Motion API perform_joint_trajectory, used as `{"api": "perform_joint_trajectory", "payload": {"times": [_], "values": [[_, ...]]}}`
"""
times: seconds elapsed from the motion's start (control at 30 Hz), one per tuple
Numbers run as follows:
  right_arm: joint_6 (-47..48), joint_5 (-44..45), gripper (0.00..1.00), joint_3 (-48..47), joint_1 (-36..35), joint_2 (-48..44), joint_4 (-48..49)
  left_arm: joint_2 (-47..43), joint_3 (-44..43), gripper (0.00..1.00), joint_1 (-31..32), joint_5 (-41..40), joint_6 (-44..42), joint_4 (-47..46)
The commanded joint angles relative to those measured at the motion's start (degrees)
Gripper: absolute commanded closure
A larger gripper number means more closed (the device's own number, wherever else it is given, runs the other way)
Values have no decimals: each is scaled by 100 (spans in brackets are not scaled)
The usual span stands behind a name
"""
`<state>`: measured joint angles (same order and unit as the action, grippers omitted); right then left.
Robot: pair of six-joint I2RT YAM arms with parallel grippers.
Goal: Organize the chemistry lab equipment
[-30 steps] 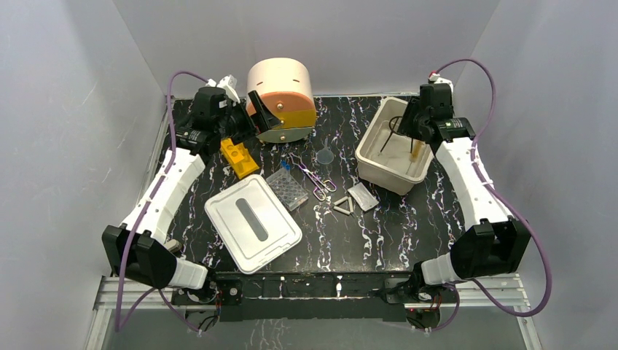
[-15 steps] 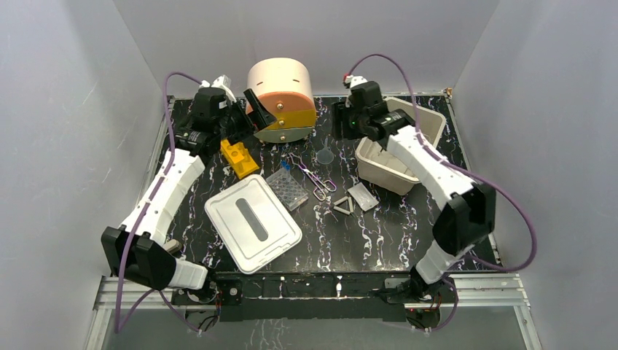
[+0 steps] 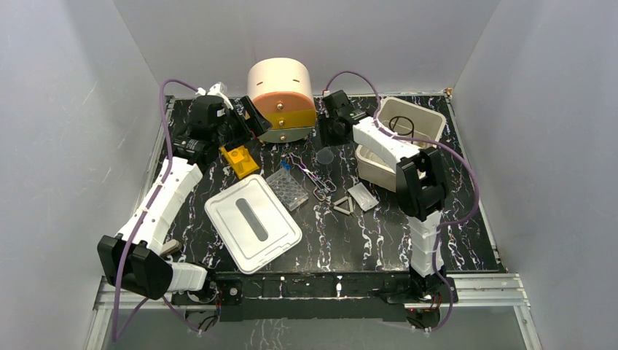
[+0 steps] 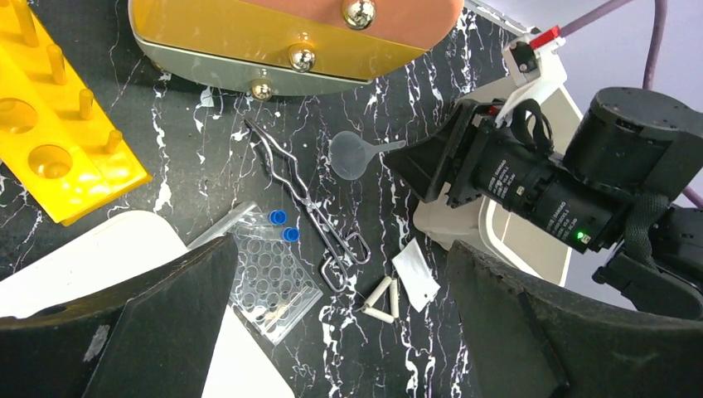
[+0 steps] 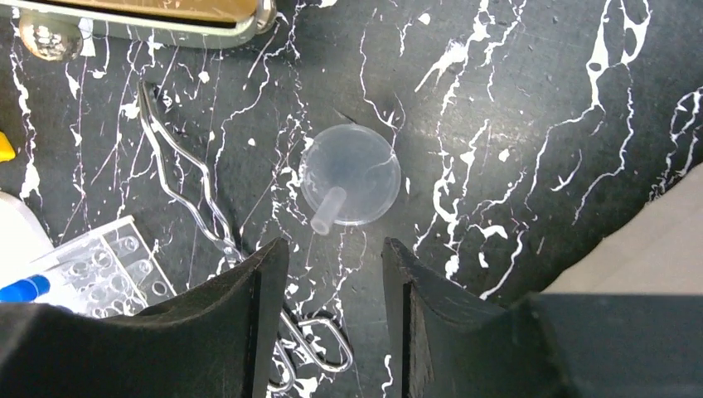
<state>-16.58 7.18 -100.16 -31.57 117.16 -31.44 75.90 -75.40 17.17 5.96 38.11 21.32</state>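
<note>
Hovering over clear funnel (image 5: 350, 176), right fingers (image 5: 240, 332) part-spread, empty; left fingers (image 4: 149, 332) splayed wide, empty; well plate (image 5: 108, 265) partly hidden.

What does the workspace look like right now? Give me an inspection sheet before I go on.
Surface: black marbled table; no spills seen.
Job's things: yellow rack, well plate, tongs, funnel and white triangle lie loose mid-table.
Clutter: drawer unit at the back; white bin back right; white lid flat near the front.
Grippers: left tool open and empty beside the drawer unit; right tool open and empty above the funnel.
Cables: left purple cable loops clear; right purple cable crosses above the bin.
Surroundings: plain walls on three sides; nothing else seen.
</note>
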Motion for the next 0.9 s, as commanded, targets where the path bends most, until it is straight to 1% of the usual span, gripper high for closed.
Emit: {"api": "perform_joint_trajectory", "payload": {"times": [0.0, 0.07, 0.13, 0.2, 0.43, 0.53, 0.77, 0.87], "values": [[-14, 46, 47, -633, -15, 177, 82, -164, 118, 2, 23, -50, -58, -75], [-4, 149, 48, -785, -15, 286, -4, -96, 16, 2, 23, 128, -220, -79], [42, 287, 50, -807, -16, 358, 50, -32, -65, 2, 23, 79, -315, -36], [126, 255, 58, -909, -39, 472, -35, 19, -143, 2, 23, 35, -357, -9], [88, 227, 58, -890, -75, 632, -35, 41, -198, 2, 22, 44, -507, 8], [32, 237, 62, -882, -85, 720, -77, 2, -146, 2, 19, 28, -515, 17], [107, 370, 84, -886, -107, 728, -74, -78, -132, 2, 23, -59, -638, 99], [123, 450, 91, -784, -109, 573, 11, -108, -116, 2, 21, -64, -687, 103]]}}
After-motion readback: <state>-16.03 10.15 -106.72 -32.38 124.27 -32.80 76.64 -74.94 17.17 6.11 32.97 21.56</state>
